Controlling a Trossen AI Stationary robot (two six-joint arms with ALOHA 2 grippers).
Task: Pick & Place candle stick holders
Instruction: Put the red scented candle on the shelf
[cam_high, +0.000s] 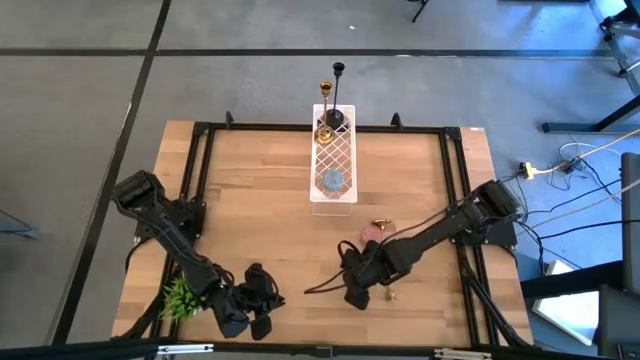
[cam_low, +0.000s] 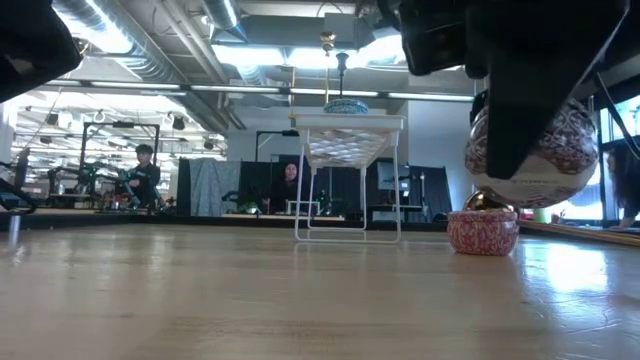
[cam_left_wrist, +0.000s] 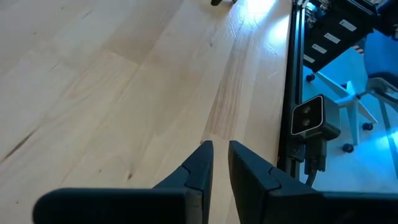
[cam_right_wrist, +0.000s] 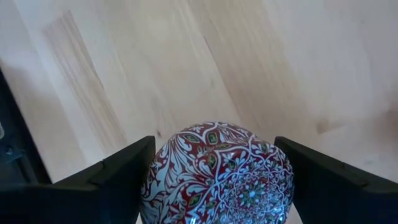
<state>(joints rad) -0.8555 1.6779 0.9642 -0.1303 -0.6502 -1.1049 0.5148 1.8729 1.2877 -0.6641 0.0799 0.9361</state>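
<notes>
- Right gripper (cam_right_wrist: 211, 174), well in front of the white wire rack (cam_high: 333, 160), grasps a red-and-white patterned ball (cam_right_wrist: 217, 177) (not a stem).
- Rounded sides look slippery; it could drop near the patterned base (cam_low: 482, 231).
- Candle stick holders (cam_high: 333, 95) stand at the rack's far end.
- Left gripper (cam_left_wrist: 214, 165) idles clenched, far off.

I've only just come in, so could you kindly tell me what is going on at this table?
The right gripper holds a red patterned ball between wide jaws, lifted just above a matching red base on the right of the table. The left gripper waits near the front edge, jaws nearly closed and empty, beside a green tuft. At the far edge a white rack carries a black holder and a gold holder.
</notes>
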